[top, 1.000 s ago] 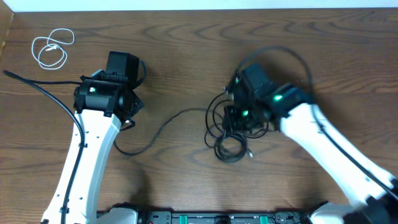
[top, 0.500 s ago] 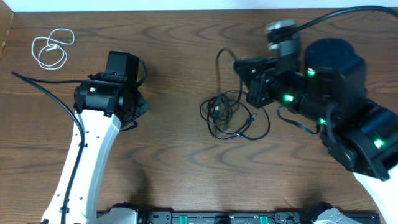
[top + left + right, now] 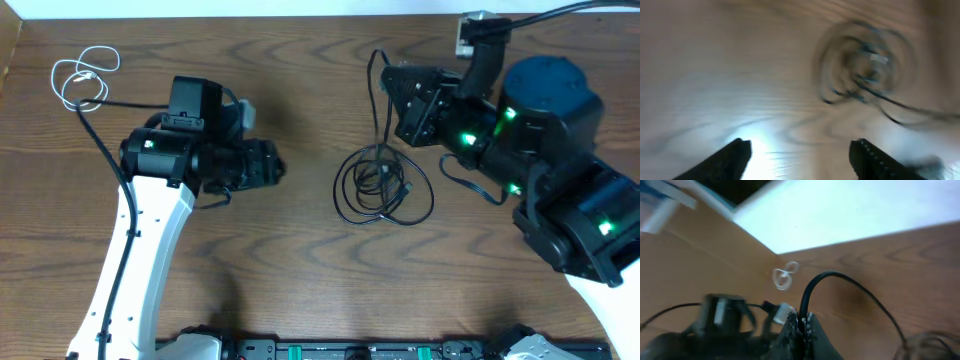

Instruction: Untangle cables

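A pile of looped black cables lies mid-table, blurred in the left wrist view. One black cable rises from the pile to my right gripper, held above the table. In the right wrist view that gripper is shut on this black cable, which arcs away from its jaws. My left gripper points right toward the pile, a short way from it. Its jaws stand open with only bare table between them. The short white cable lies coiled at the far left, also visible from the right wrist.
A thick black arm wire runs from beside the white cable down along the left arm. The wooden table ends at its far edge just behind the arms. The right arm's bulk fills the right side.
My left gripper has opened and swung to point right at the pile. The right arm rose toward the back with a black cable, and the pile drew into rounder loops.
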